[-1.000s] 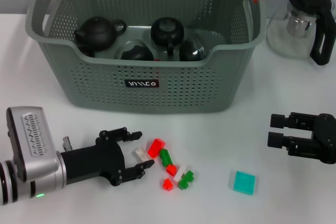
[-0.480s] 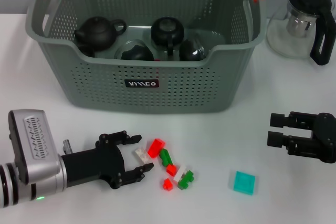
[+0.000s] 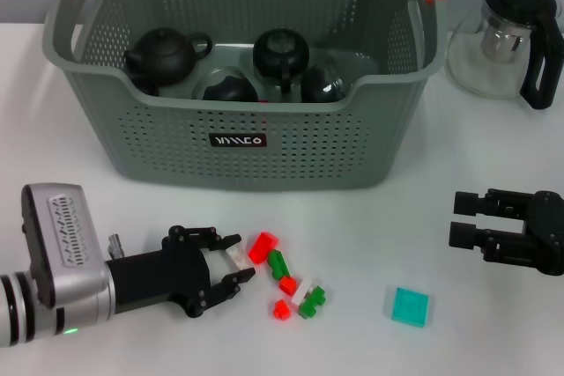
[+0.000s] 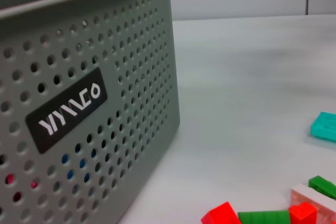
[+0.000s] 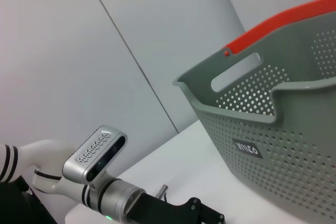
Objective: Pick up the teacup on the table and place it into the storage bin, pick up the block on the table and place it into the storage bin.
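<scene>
The grey-green storage bin (image 3: 247, 77) stands at the back of the table, and its perforated wall (image 4: 84, 103) fills the left half of the left wrist view. Dark tea ware (image 3: 163, 55) sits inside it; no teacup shows on the table. Small blocks lie in front: a white one (image 3: 236, 258), a red one (image 3: 262, 246), a green one (image 3: 279, 263) and a flat teal one (image 3: 409, 306). My left gripper (image 3: 238, 258) lies low on the table, open, its fingers on either side of the white block. My right gripper (image 3: 460, 219) hovers open at the right, holding nothing.
A glass teapot with a black handle (image 3: 511, 37) stands at the back right beside the bin. More red and green blocks (image 3: 300, 297) cluster near the left gripper. The right wrist view shows the bin (image 5: 273, 129) and the left arm (image 5: 100, 156).
My left gripper has sunk slightly, its fingers have narrowed, and the white block now lies between them. The right arm has not moved.
</scene>
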Robot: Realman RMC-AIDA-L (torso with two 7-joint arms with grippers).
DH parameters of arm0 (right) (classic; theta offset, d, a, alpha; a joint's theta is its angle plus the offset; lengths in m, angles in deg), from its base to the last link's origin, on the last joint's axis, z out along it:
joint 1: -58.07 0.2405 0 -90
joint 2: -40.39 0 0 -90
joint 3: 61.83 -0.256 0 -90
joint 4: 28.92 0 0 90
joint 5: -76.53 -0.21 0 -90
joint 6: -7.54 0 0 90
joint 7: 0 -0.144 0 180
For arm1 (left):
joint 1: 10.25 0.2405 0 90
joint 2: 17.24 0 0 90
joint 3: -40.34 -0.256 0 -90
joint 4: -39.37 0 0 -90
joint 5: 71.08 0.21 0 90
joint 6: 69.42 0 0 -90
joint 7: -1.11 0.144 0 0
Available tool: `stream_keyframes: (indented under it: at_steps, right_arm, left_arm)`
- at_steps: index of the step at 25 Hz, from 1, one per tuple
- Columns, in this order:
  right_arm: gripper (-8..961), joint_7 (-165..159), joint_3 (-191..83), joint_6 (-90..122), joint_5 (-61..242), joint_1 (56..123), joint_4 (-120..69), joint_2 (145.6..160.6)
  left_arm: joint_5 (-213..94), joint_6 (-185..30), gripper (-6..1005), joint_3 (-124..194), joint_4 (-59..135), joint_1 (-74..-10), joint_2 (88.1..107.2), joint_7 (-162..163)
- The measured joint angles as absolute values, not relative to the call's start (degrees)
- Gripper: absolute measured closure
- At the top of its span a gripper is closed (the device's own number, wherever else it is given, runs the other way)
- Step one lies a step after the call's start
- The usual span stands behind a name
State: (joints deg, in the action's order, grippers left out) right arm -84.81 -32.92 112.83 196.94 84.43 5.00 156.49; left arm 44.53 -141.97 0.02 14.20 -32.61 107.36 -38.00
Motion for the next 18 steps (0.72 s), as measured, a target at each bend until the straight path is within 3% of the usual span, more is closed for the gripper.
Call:
stream_keyframes:
  at_steps: [2, 7, 10, 18]
  right_arm:
    - [267, -84.82, -32.93, 112.88, 196.94, 84.36, 5.0, 156.49]
    - [268, -84.82, -32.98, 112.94, 196.94, 84.26, 4.92, 156.42]
    - [269, -84.82, -33.0, 112.93, 196.94, 84.27, 4.61, 156.35]
    - [268, -85.38, -33.0, 112.9, 196.94, 84.68, 4.52, 156.23]
  left_arm:
    - [44.34, -142.91, 381, 0.4, 13.96, -32.57, 107.36, -38.06]
    - [44.44, -145.23, 562, 1.0, 12.88, -32.29, 107.2, -38.38]
    - [44.43, -150.03, 563, 2.43, 11.36, -32.02, 106.86, -41.45]
    - [44.55, -171.97, 565, 6.0, 3.83, -33.29, 102.58, -64.53]
